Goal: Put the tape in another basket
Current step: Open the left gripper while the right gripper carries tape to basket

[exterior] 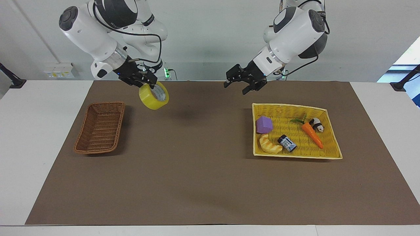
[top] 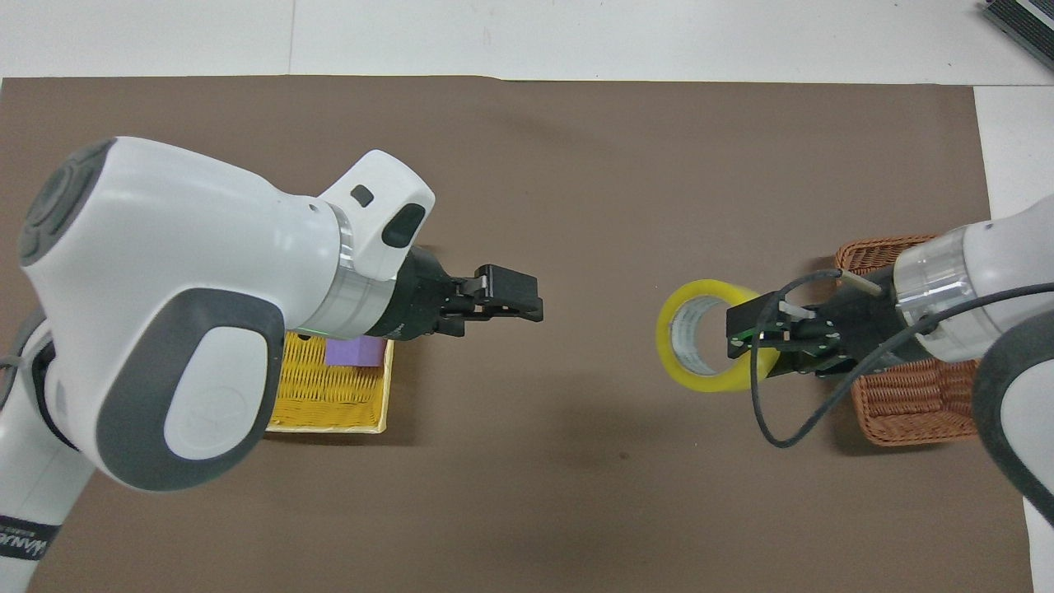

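in the facing view the right gripper (exterior: pixel 146 82) is clamped on the upper rim of the roll of yellow packing tape (exterior: pixel 154 95), one finger inside the ring and one outside it, so the roll hangs tilted below the fingers with its pale core showing. it is up in the air over the brown mat (exterior: pixel 197 170), just beside the dark reddish-brown wicker basket (exterior: pixel 86 146) and not yet over it. pinching through the hole looks like a sensible hold for a thick ring, and a short carry toward the right arm's end of the table should bring it above the basket. that basket holds nothing visible. the left gripper (exterior: pixel 244 86) hangs with its fingers spread and nothing between them, over the mat close to the rim of the yellow woven tray basket (exterior: pixel 295 156); it is moving away from the tape, back toward its own side. the tray holds a purple block (exterior: pixel 264 125), a croissant (exterior: pixel 270 145), a small dark bottle (exterior: pixel 287 143), a toy carrot (exterior: pixel 311 132) and a little panda figure (exterior: pixel 317 124).

in the overhead view the right gripper (top: pixel 770 339) again pinches the wall of the tape (top: pixel 700 346), the ring's opening turned toward the middle of the table, and the wicker basket (top: pixel 906 412) lies partly under the right arm. the left gripper (top: pixel 515 296) is open and empty over bare mat (top: pixel 576 165), well apart from the tape. the left arm covers most of the yellow tray (top: pixel 329 412); only the purple block (top: pixel 356 352) shows in it.
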Available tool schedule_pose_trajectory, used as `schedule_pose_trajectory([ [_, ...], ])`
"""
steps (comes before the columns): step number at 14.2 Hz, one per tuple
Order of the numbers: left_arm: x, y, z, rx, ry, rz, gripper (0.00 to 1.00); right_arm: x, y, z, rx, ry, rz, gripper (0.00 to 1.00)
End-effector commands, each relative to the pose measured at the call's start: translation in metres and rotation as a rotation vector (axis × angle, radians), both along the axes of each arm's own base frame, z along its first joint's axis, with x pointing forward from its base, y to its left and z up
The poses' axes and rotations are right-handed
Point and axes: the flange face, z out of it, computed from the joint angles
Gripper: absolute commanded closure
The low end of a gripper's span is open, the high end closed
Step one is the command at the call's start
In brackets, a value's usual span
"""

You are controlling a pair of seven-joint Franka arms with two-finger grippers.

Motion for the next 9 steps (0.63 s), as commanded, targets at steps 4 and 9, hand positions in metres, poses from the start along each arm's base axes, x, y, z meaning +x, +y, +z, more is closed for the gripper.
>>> schedule_pose_trajectory([
  [4, 0.031, 0.077, 0.002, 0.281, -0.145, -0.026, 0.0, -0.014, -0.13, -0.086, -0.002, 0.009, 0.153, 1.0],
  [9, 0.05, 0.189, 0.012, 0.312, -0.161, -0.044, 0.0, -0.023, -0.184, -0.113, -0.083, -0.052, 0.2, 1.0],
])
